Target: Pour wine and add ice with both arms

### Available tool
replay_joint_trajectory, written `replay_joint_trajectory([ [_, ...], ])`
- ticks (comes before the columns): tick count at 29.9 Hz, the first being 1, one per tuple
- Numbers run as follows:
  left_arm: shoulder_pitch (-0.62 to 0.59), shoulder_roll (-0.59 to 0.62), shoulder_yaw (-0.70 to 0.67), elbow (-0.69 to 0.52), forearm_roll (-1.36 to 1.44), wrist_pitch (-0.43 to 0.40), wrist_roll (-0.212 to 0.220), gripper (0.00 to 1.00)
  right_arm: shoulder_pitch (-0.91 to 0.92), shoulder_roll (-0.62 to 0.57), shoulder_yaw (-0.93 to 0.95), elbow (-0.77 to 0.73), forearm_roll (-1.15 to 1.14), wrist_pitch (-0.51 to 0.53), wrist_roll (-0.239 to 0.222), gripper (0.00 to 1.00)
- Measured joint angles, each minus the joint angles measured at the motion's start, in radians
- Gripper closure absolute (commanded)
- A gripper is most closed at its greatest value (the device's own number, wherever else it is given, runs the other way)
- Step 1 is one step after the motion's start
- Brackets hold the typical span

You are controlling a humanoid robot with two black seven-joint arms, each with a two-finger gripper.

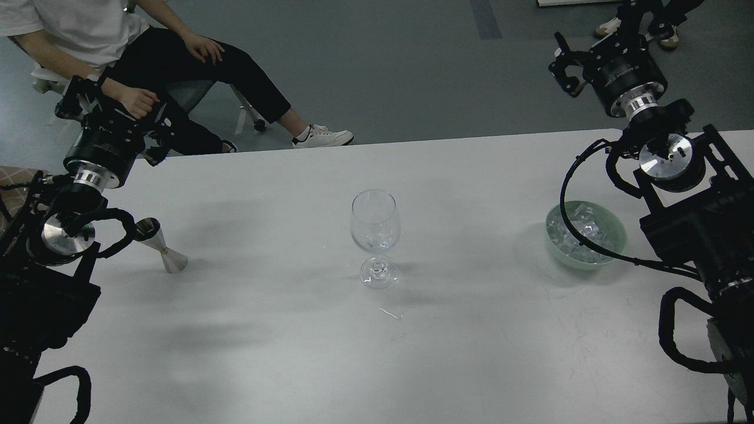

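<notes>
The broad white rectangular worktop (pixel 283 353) fills most of the view, its far edge running across the upper third, with grey floor beyond.

The two black jointed arms come next in bulk. The left arm (pixel 53 247) rises from the lower left corner, bends at a round silver joint cap and reaches up past the worktop's far-left corner. Its tool (pixel 112 109) hangs off the worktop, in front of a seated person in a white shirt and black trousers (pixel 177 59) — the dark fingers blend into the dark clothing, so I cannot tell whether the tool is wide or narrow. The right arm (pixel 695 212) climbs from the lower right edge, folds at its own silver cap and stretches up beyond the far-right corner. Its tool (pixel 566 68) is raised over the floor, the claw-like fingers parted with a visible gap and nothing between them.

A pale green round ceramic bowl (pixel 615 244) sits on the right side of the worktop, just beside the right arm — a looping black cable crosses in front of it. Inside lies the ice (pixel 583 227), small clear chunks heaped together.

A clear stemmed wine glass (pixel 375 235) stands upright at the centre, well apart from the bowl.

A small silver hourglass-shaped metal jigger (pixel 162 247) stands upright at the left, close to the left arm's cable.
</notes>
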Motion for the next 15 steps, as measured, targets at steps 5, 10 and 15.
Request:
replay_joint_trajectory([
  [5, -0.011, 0.004, 0.016, 0.000, 0.001, 0.002, 0.000, 0.01, 0.000, 0.005, 0.000, 0.000, 0.001, -0.003, -0.001, 0.00],
  [10, -0.032, 0.007, 0.053, 0.003, 0.001, 0.004, -0.004, 0.01, 0.000, 0.006, 0.000, 0.000, 0.001, -0.004, -0.001, 0.00],
  [15, -0.051, 0.007, 0.064, 0.006, 0.000, 0.008, -0.006, 0.02, 0.000, 0.006, 0.000, 0.000, 0.001, -0.004, 0.000, 0.00],
])
